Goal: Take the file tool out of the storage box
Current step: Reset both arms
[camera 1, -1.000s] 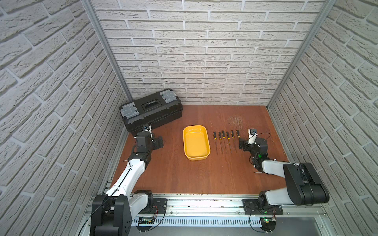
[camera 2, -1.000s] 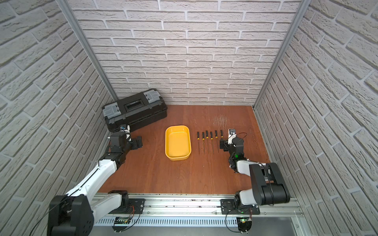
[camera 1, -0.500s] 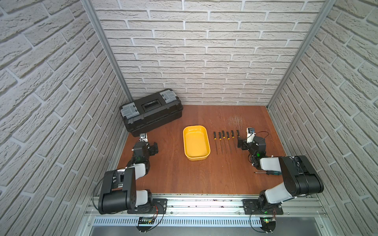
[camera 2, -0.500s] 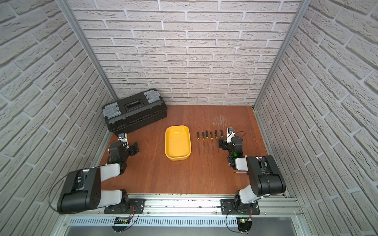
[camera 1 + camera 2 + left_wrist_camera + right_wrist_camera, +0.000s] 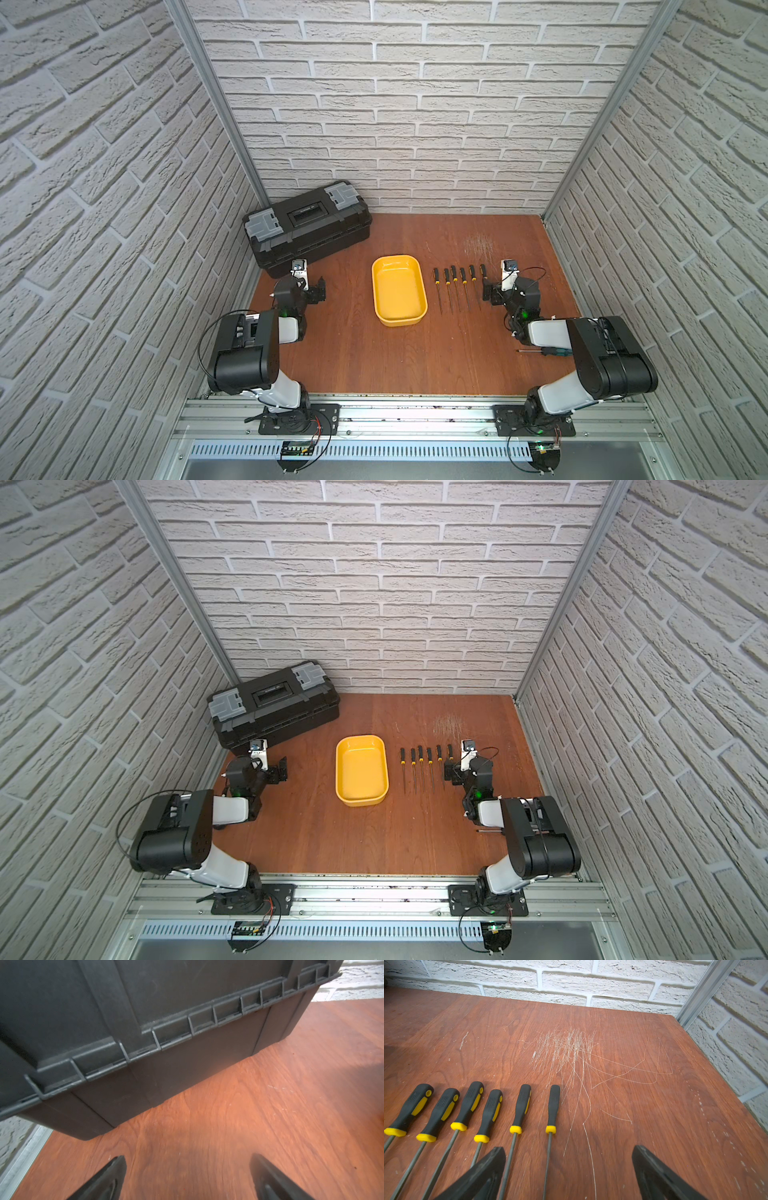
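The storage box (image 5: 397, 286) (image 5: 360, 771), a shallow yellow tray, sits mid-table with nothing in it. Several file tools (image 5: 457, 286) (image 5: 424, 766) (image 5: 521, 1105) with black-and-yellow handles lie in a row on the wood just right of it. My right gripper (image 5: 486, 291) (image 5: 449, 771) (image 5: 568, 1148) stands open, low at the row's right end. In the right wrist view the outermost file's thin shaft runs between its fingers, ungripped. My left gripper (image 5: 320, 289) (image 5: 283, 769) (image 5: 187, 1157) is open over bare wood, left of the tray.
A large black toolbox (image 5: 307, 226) (image 5: 272, 706) (image 5: 145, 1022) with grey latches stands at the back left, close in front of the left gripper. A screwdriver (image 5: 540, 351) (image 5: 488, 831) lies partly under the right arm. Brick walls enclose three sides.
The left arm has folded back, its elbow rising from near the base. The right arm has barely moved. Both grippers stayed open.
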Robot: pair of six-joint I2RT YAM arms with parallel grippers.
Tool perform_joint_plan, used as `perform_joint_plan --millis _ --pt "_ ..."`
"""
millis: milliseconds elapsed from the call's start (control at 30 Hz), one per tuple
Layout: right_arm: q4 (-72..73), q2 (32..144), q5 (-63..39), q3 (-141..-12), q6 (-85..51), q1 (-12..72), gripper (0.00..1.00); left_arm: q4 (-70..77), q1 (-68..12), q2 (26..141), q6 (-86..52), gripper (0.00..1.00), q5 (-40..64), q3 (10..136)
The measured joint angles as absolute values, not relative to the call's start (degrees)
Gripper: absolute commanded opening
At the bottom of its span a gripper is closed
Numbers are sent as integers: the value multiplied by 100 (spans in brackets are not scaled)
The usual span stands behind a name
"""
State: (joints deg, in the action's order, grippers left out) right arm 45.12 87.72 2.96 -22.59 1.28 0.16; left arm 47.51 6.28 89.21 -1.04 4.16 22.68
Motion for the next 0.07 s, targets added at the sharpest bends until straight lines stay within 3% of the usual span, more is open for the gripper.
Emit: perform_joint_plan --millis 67 --pt "4512 8772 294 -2259 128 10 99 4751 631 8921 -102 99 416 2268"
